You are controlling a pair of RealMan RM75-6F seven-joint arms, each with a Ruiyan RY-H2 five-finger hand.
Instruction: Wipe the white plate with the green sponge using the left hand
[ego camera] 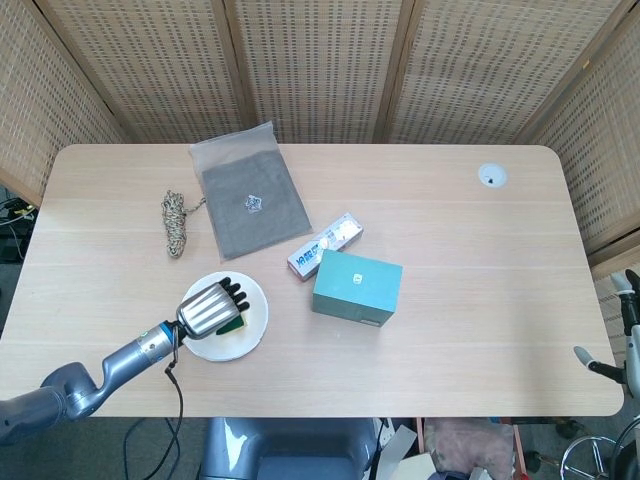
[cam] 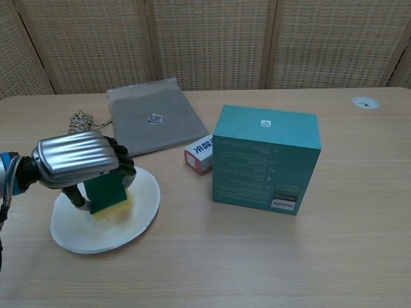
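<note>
One green sponge [cam: 108, 192] is gripped by the left hand [cam: 77, 165], fingers closed around it. The sponge is pressed onto the white plate [cam: 142, 205].

You can see print on the teal box [cam: 264, 165], but none of it is legible. Just left of it, the small white carton [cam: 200, 153] carries blue characters that read 冷酸灵.

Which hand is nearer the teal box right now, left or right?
Left. The left hand holds the green sponge on the white plate, just left of the teal box. The right hand is barely in view at the far right, off the table's edge.
</note>
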